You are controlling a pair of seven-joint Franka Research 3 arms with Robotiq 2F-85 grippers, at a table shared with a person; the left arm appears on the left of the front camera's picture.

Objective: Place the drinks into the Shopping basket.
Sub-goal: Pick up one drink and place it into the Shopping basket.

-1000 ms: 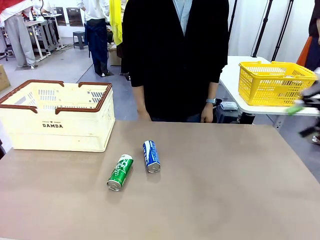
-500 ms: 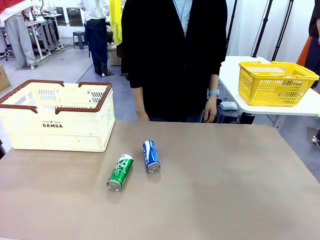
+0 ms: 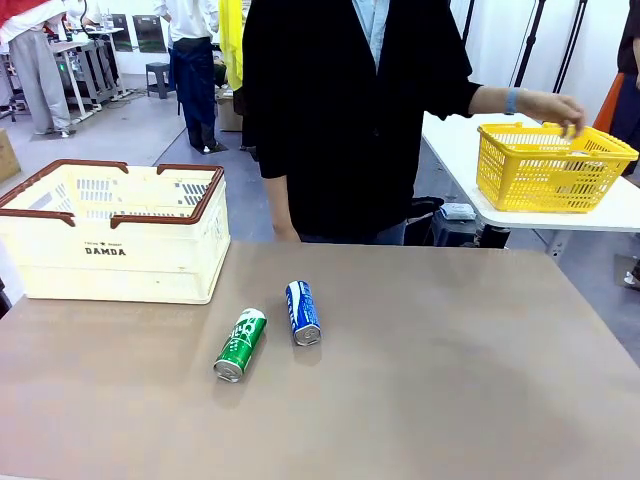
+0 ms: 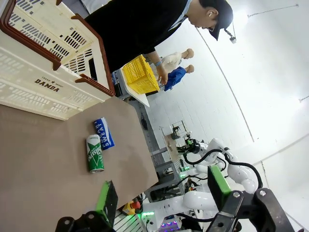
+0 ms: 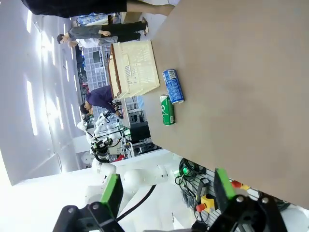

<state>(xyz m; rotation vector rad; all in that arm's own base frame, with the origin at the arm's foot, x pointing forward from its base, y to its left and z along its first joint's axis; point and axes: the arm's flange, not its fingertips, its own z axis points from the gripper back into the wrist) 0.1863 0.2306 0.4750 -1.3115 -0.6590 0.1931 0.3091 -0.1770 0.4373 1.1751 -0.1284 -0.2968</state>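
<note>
Green pads are seen on both grippers, and each pair of fingers is spread wide with nothing held between them. The left gripper (image 4: 161, 187) and the right gripper (image 5: 168, 186) are each kept well apart from the drinks. On the brown table (image 3: 450, 390) two cans are laid on their sides, just beside each other but not touching: a green can (image 3: 240, 344) nearer the robot and a blue-and-white can (image 3: 303, 312), marked "SWEAT", slightly farther and to its right. Both are left outside the Shopping basket (image 3: 110, 262), which is set upright on the table's far left part, near the cans, with its brown handles folded along the rim. At the far side a person (image 3: 350, 120) is seen, one hand (image 3: 560, 108) stretched over a yellow mesh basket (image 3: 550, 170) on a separate white table; the hand is blurred, so contact with the rim cannot be judged.
</note>
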